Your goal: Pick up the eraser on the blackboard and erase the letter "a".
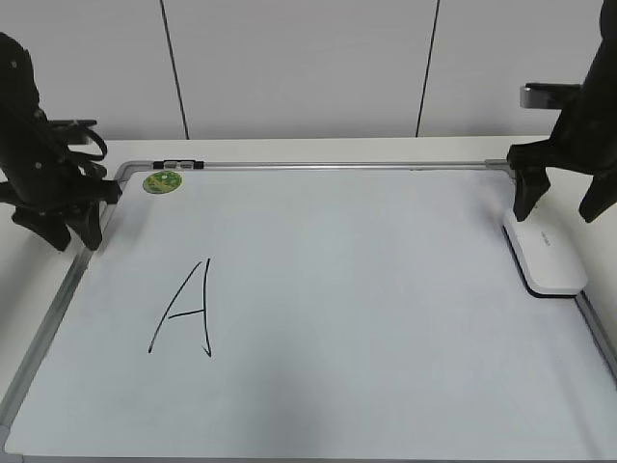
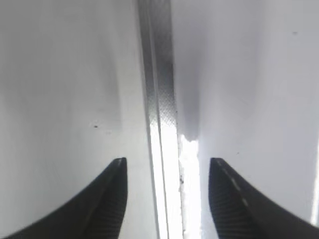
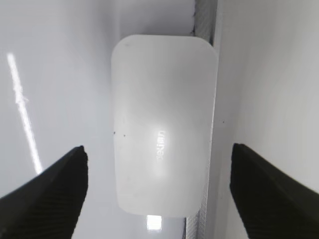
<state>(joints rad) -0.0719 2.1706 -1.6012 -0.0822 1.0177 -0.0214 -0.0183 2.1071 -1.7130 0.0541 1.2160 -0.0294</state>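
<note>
Your right tool [image 1: 564, 204] hangs just above eraser [image 1: 546, 254], jaws wide apart, touching nothing, holding nothing. Eraser lies flat by right frame of blackboard [image 1: 386, 318]. Your left tool [image 1: 66, 231] sits over blackboard's left frame, jaws apart, empty. Capital "A" [image 1: 185, 309] on board's left part. Green magnet [image 1: 162, 180] near top left corner.

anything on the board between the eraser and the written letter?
No. In the exterior view the blackboard is bare between the eraser at its right edge and the letter at lower left. The green magnet sits off that line, top left.
</note>
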